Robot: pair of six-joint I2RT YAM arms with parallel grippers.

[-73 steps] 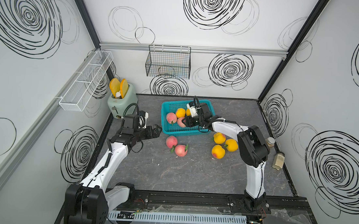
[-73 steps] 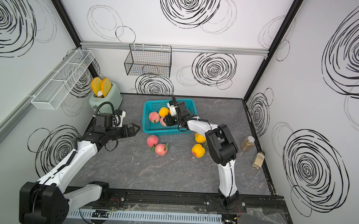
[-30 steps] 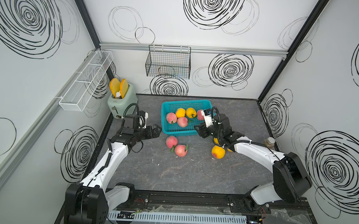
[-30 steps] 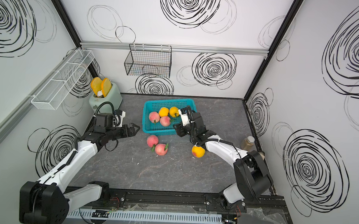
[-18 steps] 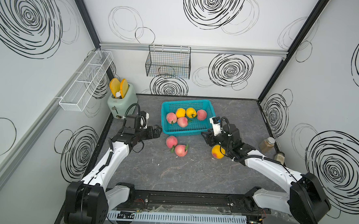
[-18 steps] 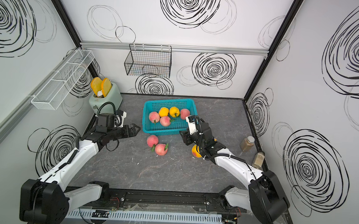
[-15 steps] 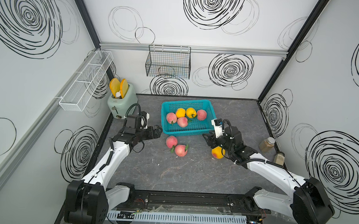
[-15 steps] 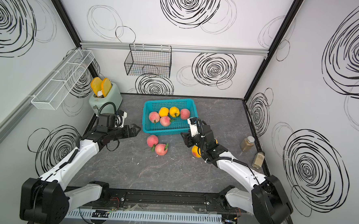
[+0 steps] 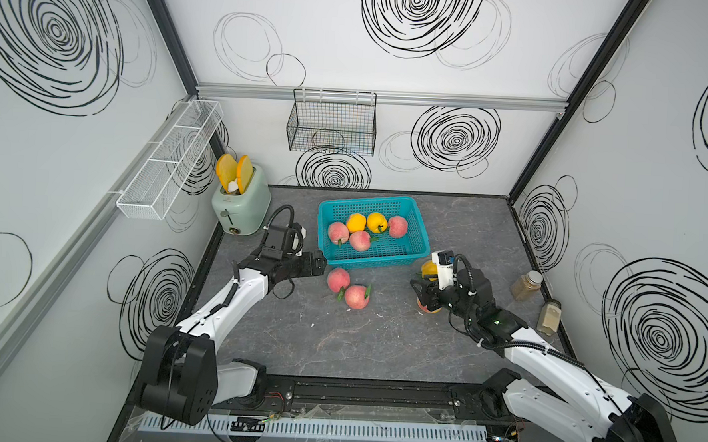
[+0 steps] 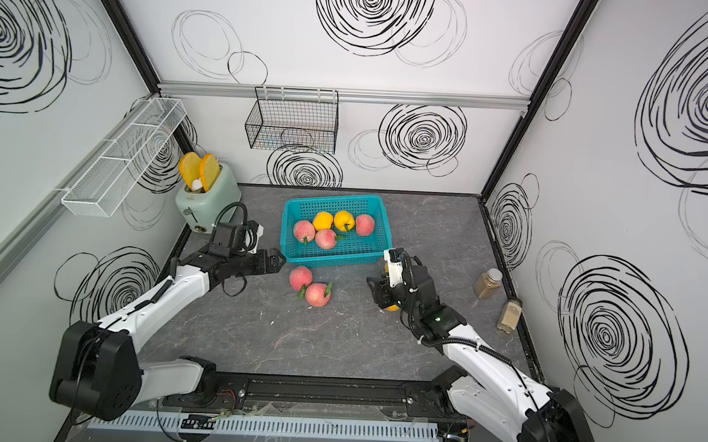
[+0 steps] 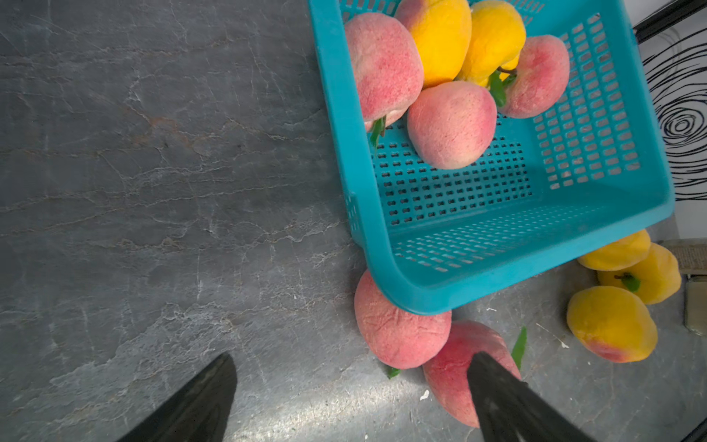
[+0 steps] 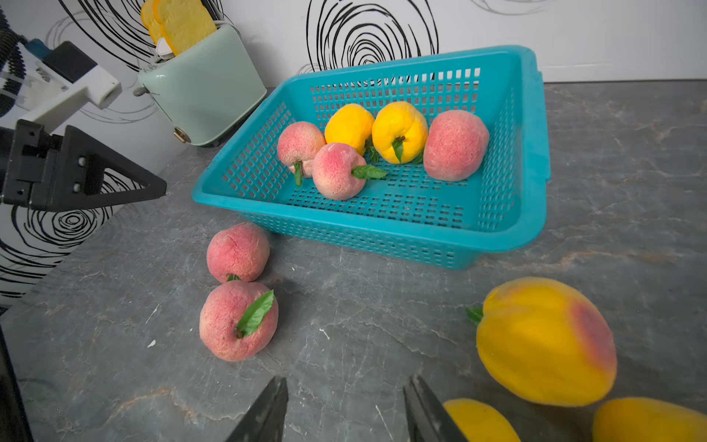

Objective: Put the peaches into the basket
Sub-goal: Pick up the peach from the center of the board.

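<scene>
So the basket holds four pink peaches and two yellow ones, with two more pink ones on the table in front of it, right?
Not four: the right wrist view shows three pink peaches in the basket. The two yellow peaches inside and the two pink peaches on the table in front of it are as you say.

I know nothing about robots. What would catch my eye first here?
The bright teal basket at the back of the dark table, holding five pink and yellow peaches. Two pink peaches lie loose just in front of it, and yellow peaches sit beside the right gripper. Black swirls cover the white walls.
</scene>
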